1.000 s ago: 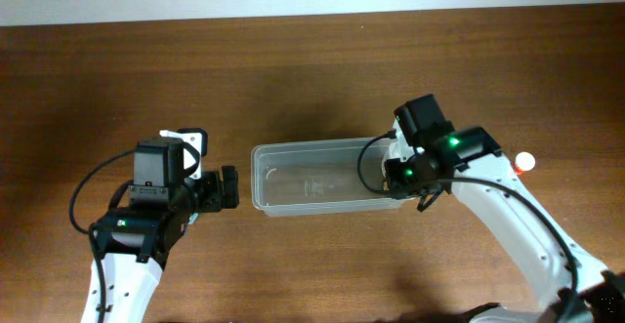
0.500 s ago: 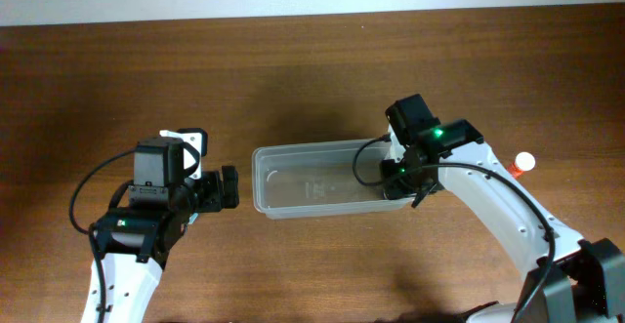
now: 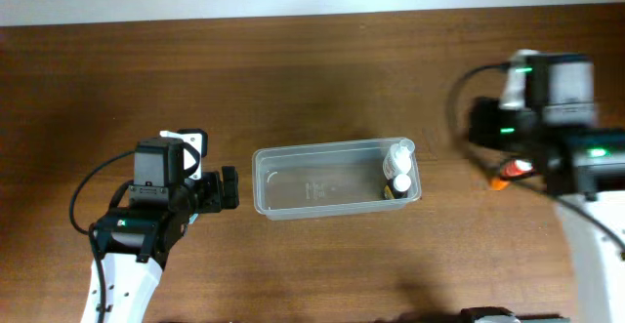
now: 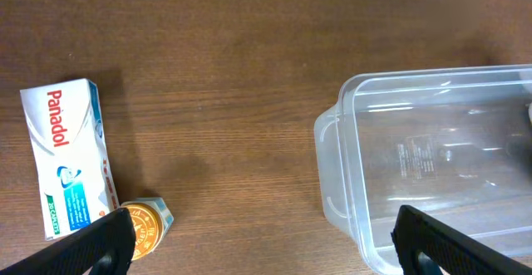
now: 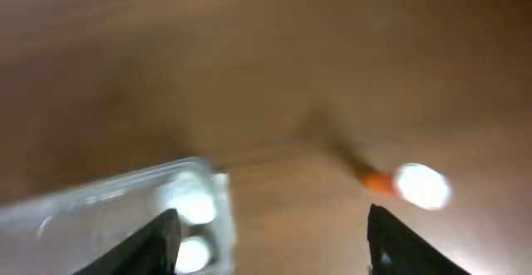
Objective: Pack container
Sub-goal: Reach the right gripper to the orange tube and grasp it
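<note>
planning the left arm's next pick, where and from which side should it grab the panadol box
Likely best: pinch the Panadol box across its narrow width near mid-length, straight down from above. It lies flat on the table, both long edges free; a gold-lidded jar crowds one corner, so keep off that end.

Your overhead view is evenly lit and sharp across the bench (image 3: 312,79); only the right arm (image 3: 586,167) is blurred. Your left wrist view is crisp, with pale glare on the container (image 4: 331,142) rim (soft shadow beside the box (image 4: 66,171)). Your right wrist view is blurred throughout.
</note>
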Controlling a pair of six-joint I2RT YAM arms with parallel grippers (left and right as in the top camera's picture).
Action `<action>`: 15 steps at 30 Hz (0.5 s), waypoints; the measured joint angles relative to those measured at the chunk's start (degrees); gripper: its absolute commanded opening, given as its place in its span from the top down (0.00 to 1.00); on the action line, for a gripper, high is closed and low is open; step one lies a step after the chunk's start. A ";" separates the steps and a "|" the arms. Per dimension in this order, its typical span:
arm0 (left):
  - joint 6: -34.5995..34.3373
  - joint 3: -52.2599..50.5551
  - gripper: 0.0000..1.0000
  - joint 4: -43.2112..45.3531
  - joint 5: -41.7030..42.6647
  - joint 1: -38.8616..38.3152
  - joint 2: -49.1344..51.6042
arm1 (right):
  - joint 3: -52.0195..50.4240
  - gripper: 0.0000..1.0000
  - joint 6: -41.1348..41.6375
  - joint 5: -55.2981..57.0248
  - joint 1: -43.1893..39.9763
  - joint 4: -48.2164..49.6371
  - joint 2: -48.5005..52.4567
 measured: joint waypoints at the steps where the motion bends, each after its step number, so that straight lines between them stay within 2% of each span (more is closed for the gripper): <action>1: 0.00 0.00 0.01 -0.02 0.00 0.00 0.00 | -0.02 0.36 -0.11 0.00 -4.17 -0.66 0.76; 5: 0.00 0.00 0.01 -0.04 0.00 0.00 0.00 | -0.63 0.35 -1.62 -2.14 -15.30 -2.19 6.34; 8: 0.00 0.00 0.01 -0.22 0.00 0.00 0.00 | -1.25 0.35 -2.78 -3.82 -20.06 -3.41 12.07; 15: 0.00 0.00 0.01 -0.59 0.00 0.00 0.00 | -1.70 0.36 -4.35 -6.99 -22.40 -3.61 27.93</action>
